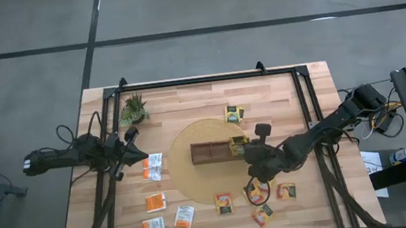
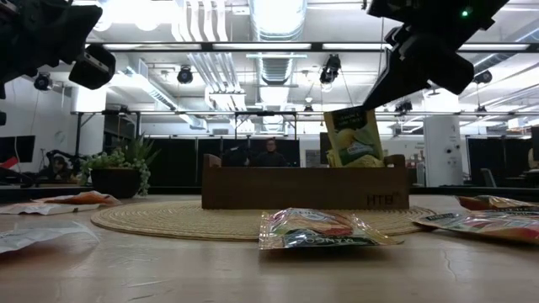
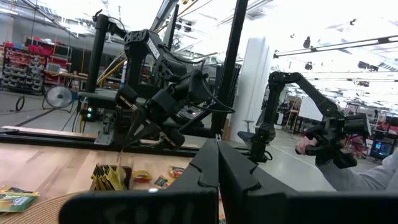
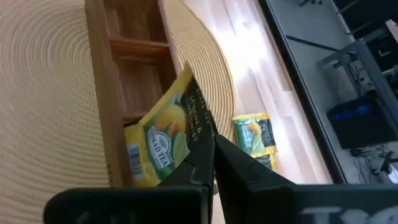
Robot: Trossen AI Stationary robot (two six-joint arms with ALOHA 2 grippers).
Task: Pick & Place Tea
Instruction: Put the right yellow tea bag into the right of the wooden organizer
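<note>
A dark brown divided wooden tray (image 1: 209,152) lies on a round woven mat (image 1: 195,180). My right gripper (image 1: 246,152) hangs over the tray's right end, shut on a yellow-green tea sachet (image 4: 163,138). In the low view this sachet (image 2: 354,137) stands up out of the tray (image 2: 286,189), below the gripper (image 2: 372,103). Another yellow-green sachet (image 1: 234,113) lies flat beyond the mat. Several orange and white-and-orange sachets (image 1: 152,166) lie flat on the table's near half. My left gripper (image 1: 130,137) waits shut over the table's left side (image 3: 217,163). My right gripper pinches the yellow-green sachet between its two fingers (image 4: 244,169) at its upper edge (image 4: 198,132). The fingers come from above, slanting in from the table's right. The sachet hangs tilted below them, its lower part (image 4: 142,168) down inside the tray's right end compartment.
A small spiky potted plant (image 1: 134,108) stands at the far left of the table. Loose sachets (image 1: 256,193) lie close under the right arm, near the mat's near edge. A black frame (image 1: 207,79) borders the table's far side and both flanks.
</note>
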